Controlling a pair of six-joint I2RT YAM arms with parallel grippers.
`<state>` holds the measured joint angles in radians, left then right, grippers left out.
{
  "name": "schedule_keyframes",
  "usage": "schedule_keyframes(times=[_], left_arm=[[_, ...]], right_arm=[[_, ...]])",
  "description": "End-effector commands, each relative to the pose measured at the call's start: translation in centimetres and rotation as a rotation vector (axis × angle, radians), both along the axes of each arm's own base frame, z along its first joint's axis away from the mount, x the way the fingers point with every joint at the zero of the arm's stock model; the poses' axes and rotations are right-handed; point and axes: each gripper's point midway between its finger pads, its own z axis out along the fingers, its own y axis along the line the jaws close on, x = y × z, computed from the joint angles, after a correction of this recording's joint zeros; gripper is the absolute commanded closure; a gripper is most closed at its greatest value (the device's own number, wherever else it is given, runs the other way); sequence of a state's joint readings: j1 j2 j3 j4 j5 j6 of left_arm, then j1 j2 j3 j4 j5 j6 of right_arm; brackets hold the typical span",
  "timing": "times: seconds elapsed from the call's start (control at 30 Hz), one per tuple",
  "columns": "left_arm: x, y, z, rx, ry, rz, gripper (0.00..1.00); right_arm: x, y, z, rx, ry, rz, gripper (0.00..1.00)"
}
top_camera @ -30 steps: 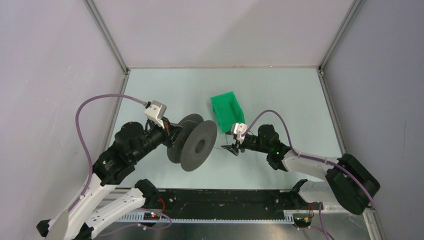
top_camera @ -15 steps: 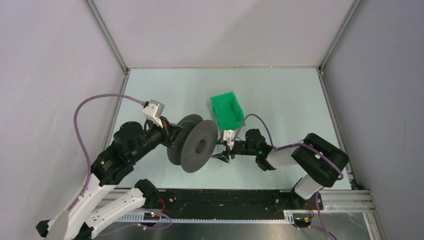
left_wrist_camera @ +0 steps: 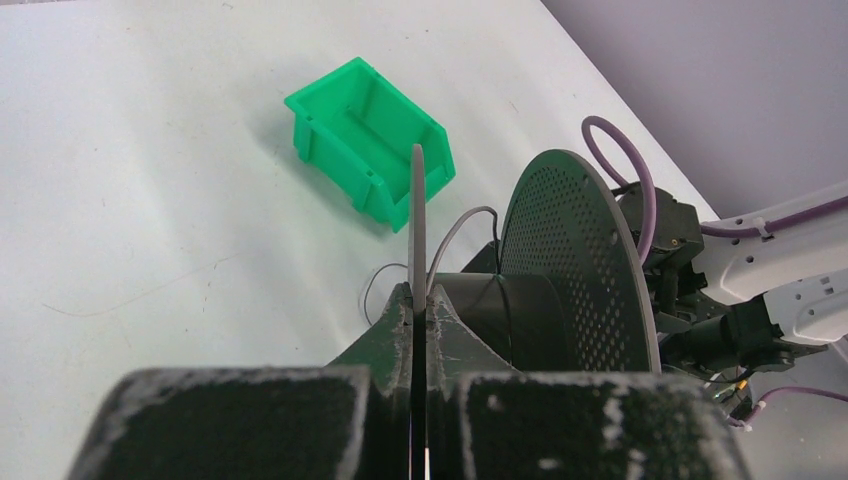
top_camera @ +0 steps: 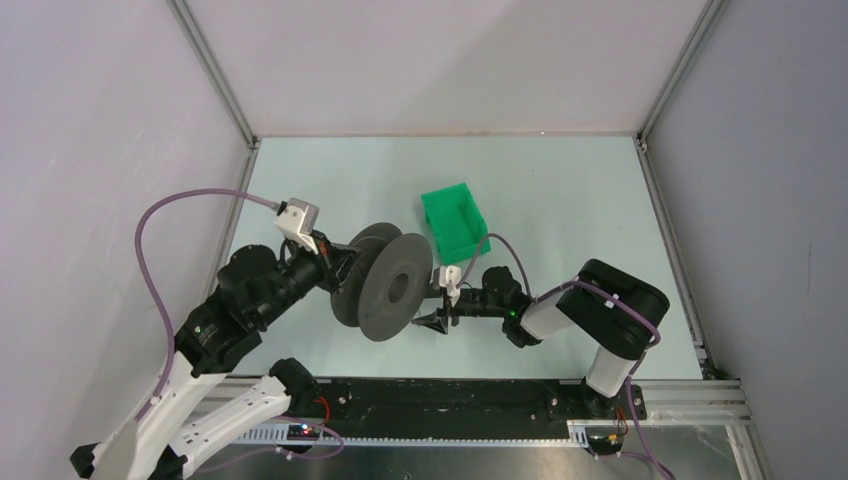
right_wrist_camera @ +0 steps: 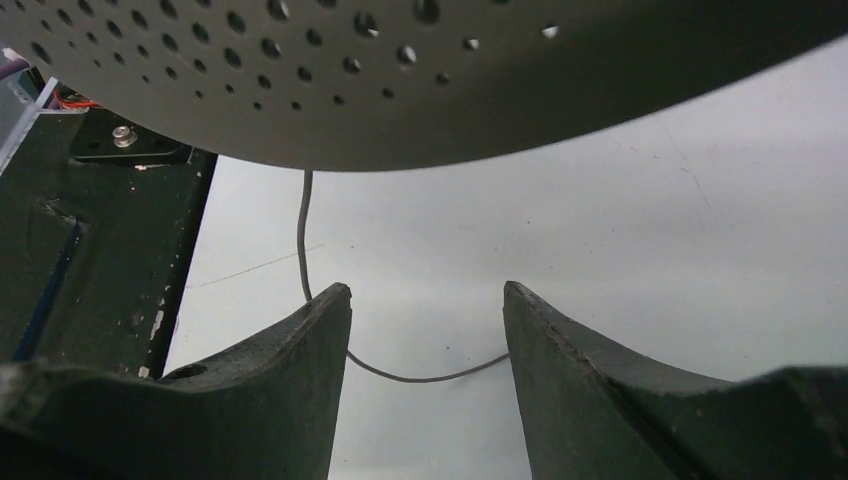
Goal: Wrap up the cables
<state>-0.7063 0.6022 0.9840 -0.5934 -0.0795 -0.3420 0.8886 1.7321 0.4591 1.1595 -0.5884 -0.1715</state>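
A dark grey round spool is held up in the air left of the table's middle. My left gripper is shut on its thin near flange, seen edge-on between the fingers in the left wrist view. The thin cable curls beside the hub and runs around it. My right gripper is open, low, just right of the spool. In the right wrist view the cable sags across the gap between the two fingers and climbs past the left finger to under the perforated flange. It is not gripped.
A green open bin sits just behind the spool and the right gripper, also seen in the left wrist view. A black rail runs along the near edge. Enclosure walls and metal posts bound the table.
My right gripper has moved left to just beside the spool, with its arm folding in. The left gripper and spool have shifted slightly left.
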Motion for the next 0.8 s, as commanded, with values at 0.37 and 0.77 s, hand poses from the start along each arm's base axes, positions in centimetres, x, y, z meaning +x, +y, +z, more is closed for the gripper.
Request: schedule_keyframes(times=[0.37, 0.77], left_arm=[[0.3, 0.2, 4.3, -0.089, -0.109, 0.017, 1.00], [0.2, -0.1, 4.2, -0.108, -0.088, 0.011, 1.00]], right_arm=[[2.0, -3.4, 3.5, -0.084, -0.106, -0.123, 0.36], [-0.5, -2.5, 3.0, -0.141, -0.112, -0.028, 0.35]])
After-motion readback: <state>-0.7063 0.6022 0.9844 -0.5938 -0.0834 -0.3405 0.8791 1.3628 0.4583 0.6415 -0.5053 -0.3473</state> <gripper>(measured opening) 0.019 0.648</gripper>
